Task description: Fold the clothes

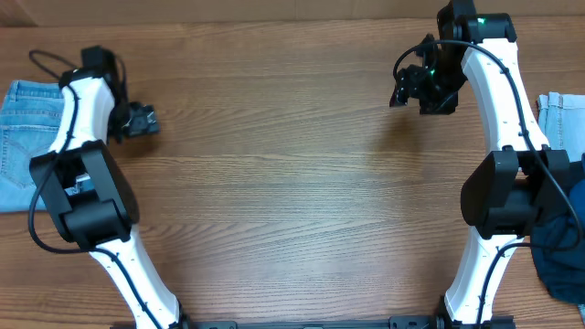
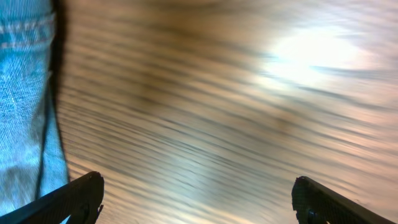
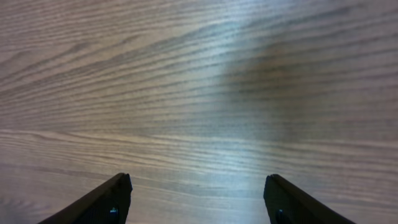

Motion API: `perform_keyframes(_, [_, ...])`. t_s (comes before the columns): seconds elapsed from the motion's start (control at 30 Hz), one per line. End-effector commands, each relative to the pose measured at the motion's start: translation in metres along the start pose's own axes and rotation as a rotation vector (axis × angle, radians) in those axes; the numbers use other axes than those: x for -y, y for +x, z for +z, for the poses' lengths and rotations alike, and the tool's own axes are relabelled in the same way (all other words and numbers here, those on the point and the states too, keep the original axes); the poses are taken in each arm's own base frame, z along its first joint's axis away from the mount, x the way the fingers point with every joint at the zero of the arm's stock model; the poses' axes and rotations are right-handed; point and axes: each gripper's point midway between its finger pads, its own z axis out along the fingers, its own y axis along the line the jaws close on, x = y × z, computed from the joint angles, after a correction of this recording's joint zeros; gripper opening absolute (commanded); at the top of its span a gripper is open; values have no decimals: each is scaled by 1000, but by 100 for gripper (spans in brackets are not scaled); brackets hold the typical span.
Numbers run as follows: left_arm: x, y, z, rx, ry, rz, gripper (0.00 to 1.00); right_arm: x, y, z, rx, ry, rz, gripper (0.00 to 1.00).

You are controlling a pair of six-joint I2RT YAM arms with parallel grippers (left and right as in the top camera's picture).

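Note:
The light blue denim jeans (image 1: 23,137) lie folded flat at the table's left edge, partly under my left arm. In the left wrist view a blurred strip of the jeans (image 2: 25,93) fills the left side. My left gripper (image 1: 146,120) hangs just right of them, above bare wood. It is open wide and empty (image 2: 199,199). My right gripper (image 1: 409,89) is at the far right of the table over bare wood, well away from the jeans. Its fingers (image 3: 199,190) are spread open with nothing between them.
At the right edge sits a pile of cloth: pale denim (image 1: 559,117), a bright blue piece (image 1: 577,194) and a dark navy garment (image 1: 559,258) below it. The wooden table (image 1: 292,183) stretches between the two arms.

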Motion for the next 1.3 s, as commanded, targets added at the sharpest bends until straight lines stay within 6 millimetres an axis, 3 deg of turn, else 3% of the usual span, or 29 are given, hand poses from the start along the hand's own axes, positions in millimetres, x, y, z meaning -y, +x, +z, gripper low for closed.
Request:
perform_keyframes(0.0, [24, -23, -94, 213, 71, 66, 100, -12, -29, -32, 177, -12, -84, 73])
perform_keyframes(0.03, [34, -27, -124, 290, 80, 112, 100, -15, -41, -34, 227, -18, -98, 77])
perform_keyframes(0.1, [52, -30, -153, 364, 146, 141, 100, -17, -54, -38, 281, -24, -111, 83])
perform_keyframes(0.13, [71, -27, -170, 399, 233, 200, 100, -20, -67, -42, 339, -30, -126, 87])
perform_keyframes(0.17, [91, -22, -183, 418, 331, 265, 100, -22, -76, -46, 377, -34, -137, 87])
perform_keyframes(0.2, [108, -17, -192, 428, 422, 329, 100, -23, -81, -48, 401, -33, -162, 99])
perform_keyframes(0.23, [116, -14, -195, 431, 470, 362, 100, -24, -84, -50, 416, -21, -223, 100])
perform_keyframes(0.33, [110, -20, -193, 445, 438, 346, 100, -14, -95, -58, 463, 1, -182, 100])
perform_keyframes(0.47, [112, -15, -203, 412, 493, 264, 100, -1, -82, -81, 462, 17, -142, 100])
perform_keyframes(0.57, [106, -8, -232, 416, 504, 229, 100, 10, -61, -123, 500, 56, -112, 100])
perform_keyframes(0.63, [102, -3, -252, 456, 505, 234, 100, 8, -48, -154, 551, 68, -109, 100])
perform_keyframes(0.73, [92, 18, -289, 519, 494, 276, 100, 2, -20, -200, 627, 89, -95, 100])
perform_keyframes(0.83, [83, 45, -318, 587, 483, 294, 100, -9, 25, -244, 715, 77, -99, 100])
perform_keyframes(0.93, [76, 76, -331, 638, 487, 300, 100, -13, 73, -267, 802, 73, -124, 100])
perform_keyframes(1.07, [78, 132, -333, 707, 521, 339, 100, -9, 147, -264, 933, 73, -175, 100])
perform_keyframes(1.2, [78, 196, -320, 815, 565, 351, 100, 1, 218, -236, 1016, 63, -185, 100])
perform_keyframes(1.27, [75, 210, -310, 882, 565, 352, 100, 6, 240, -222, 1034, 62, -189, 100])
